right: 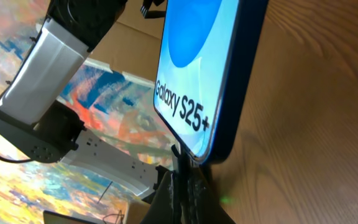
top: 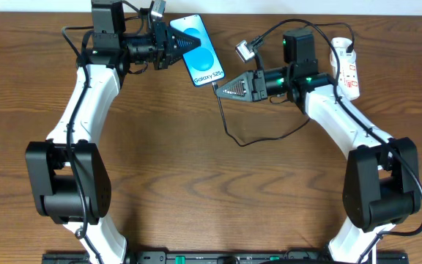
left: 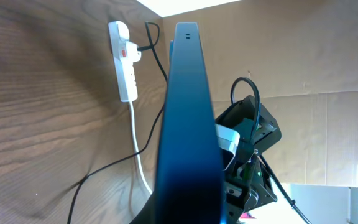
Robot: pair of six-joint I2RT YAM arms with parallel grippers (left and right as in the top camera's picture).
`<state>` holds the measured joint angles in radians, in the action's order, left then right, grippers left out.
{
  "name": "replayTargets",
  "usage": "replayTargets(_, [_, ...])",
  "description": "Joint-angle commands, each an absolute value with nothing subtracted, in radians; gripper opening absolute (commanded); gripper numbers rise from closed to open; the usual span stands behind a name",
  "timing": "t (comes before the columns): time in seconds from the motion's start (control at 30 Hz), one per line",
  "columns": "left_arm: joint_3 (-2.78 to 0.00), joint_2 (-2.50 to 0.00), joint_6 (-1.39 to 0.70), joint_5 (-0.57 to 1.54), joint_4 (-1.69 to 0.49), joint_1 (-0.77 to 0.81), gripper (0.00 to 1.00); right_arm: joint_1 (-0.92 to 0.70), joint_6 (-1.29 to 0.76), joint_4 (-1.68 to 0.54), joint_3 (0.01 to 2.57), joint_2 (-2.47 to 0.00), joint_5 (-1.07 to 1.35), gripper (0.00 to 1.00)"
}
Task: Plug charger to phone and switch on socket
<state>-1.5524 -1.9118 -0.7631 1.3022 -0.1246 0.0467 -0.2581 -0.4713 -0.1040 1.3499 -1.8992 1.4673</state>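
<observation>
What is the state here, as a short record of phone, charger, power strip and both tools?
phone: screen up, gripped at its left long side by left tool
left tool: shut on phone
right tool: shut on charger tip, at phone's bottom edge
charger: cable loops back toward power strip
power strip: far right; switch state unclear

The phone (right: 194, 68) carries the only legible words: "Galaxy S25+", in dark letters on its light-blue screen, large in the right wrist view. Overhead, the same line sits at the screen's 5 o'clock end. Red markings on the socket (top: 347, 70) are too small to read.
</observation>
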Motion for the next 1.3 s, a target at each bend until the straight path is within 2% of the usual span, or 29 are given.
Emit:
replayTargets(0.0, [-1.555,-1.91,-0.765,1.335,-0.118,0.05,0.08,-0.25,-0.483,-0.1,1.346,-1.9,1.477,0.01])
replayTargets(1.27, [-1.555,-1.91,-0.767,1.333,-0.118,0.052,0.07,-0.282,-0.493,-0.088,1.346,-1.9,1.458,0.01])
